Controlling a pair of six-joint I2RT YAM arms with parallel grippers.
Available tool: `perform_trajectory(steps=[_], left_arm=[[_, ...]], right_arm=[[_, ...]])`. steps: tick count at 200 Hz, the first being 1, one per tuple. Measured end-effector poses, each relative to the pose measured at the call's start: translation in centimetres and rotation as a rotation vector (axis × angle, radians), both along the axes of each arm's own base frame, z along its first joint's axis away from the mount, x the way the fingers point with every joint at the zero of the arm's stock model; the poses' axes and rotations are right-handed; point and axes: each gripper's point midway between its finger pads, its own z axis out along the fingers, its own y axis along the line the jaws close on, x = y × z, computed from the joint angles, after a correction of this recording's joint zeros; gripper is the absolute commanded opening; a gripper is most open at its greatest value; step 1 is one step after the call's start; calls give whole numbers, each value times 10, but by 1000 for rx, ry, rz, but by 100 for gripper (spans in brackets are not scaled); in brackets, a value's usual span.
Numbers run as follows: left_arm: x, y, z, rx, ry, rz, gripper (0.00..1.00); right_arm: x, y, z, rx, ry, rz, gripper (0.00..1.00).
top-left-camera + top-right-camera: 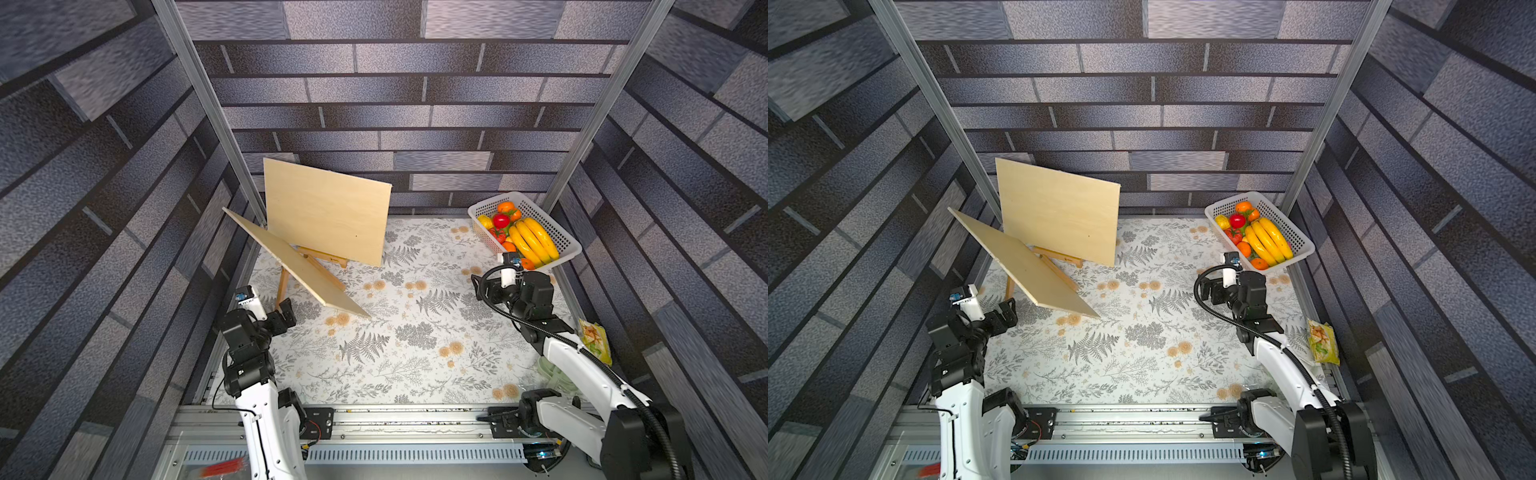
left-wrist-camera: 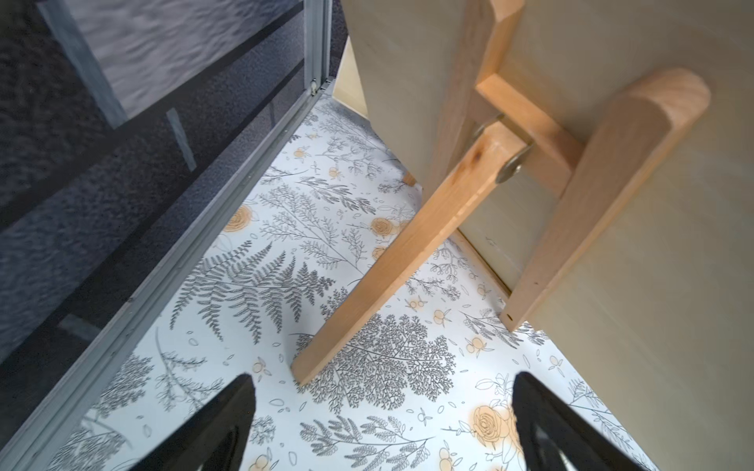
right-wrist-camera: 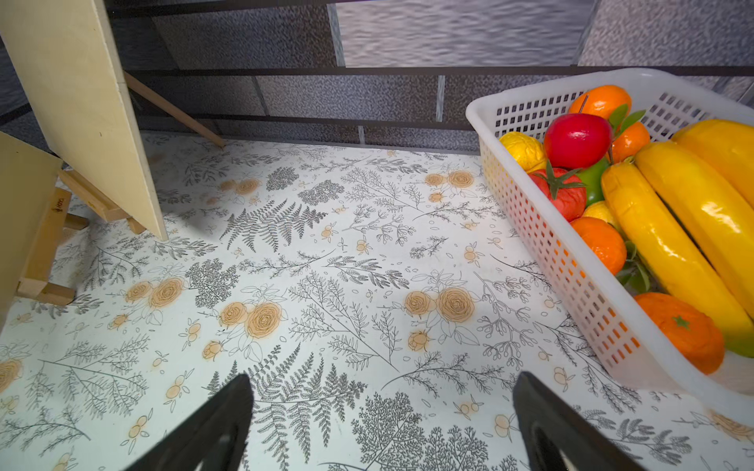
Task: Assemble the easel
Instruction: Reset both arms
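Two pale plywood boards stand on small wooden easels at the back left in both top views. The near board [image 1: 295,266] [image 1: 1021,266] leans steeply, and its easel's rear leg [image 1: 282,286] [image 2: 391,261] rests on the floral table. The far board [image 1: 328,212] [image 3: 81,102] stands more upright on its ledge [image 1: 324,258]. My left gripper [image 1: 286,309] [image 2: 381,428] is open and empty. It sits just this side of the near easel's rear leg and is apart from it. At the right, near the basket, my right gripper [image 1: 482,286] [image 3: 381,428] hangs open and empty over the table.
A white basket [image 1: 561,237] [image 3: 530,204] of plastic fruit stands at the back right. A snack packet [image 1: 596,340] lies along the right edge, with a pale green object [image 1: 552,370] under the right arm. Metal frame posts and patterned walls close in three sides.
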Motion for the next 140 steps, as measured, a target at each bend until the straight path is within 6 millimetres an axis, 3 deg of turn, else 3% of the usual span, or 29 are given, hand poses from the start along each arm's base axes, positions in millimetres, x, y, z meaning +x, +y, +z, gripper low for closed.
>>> perform_trajectory(steps=[29, 88, 140], left_arm=[[-3, 23, 15, -12, -37, 112, 100], [33, 70, -13, -144, -59, 305, 100], [81, 51, -39, -139, -82, 226, 100]], right_arm=[[-4, 0, -7, -5, 37, 3, 100], [3, -2, -45, -40, 140, -4, 100], [22, -2, -66, -60, 178, -14, 100]])
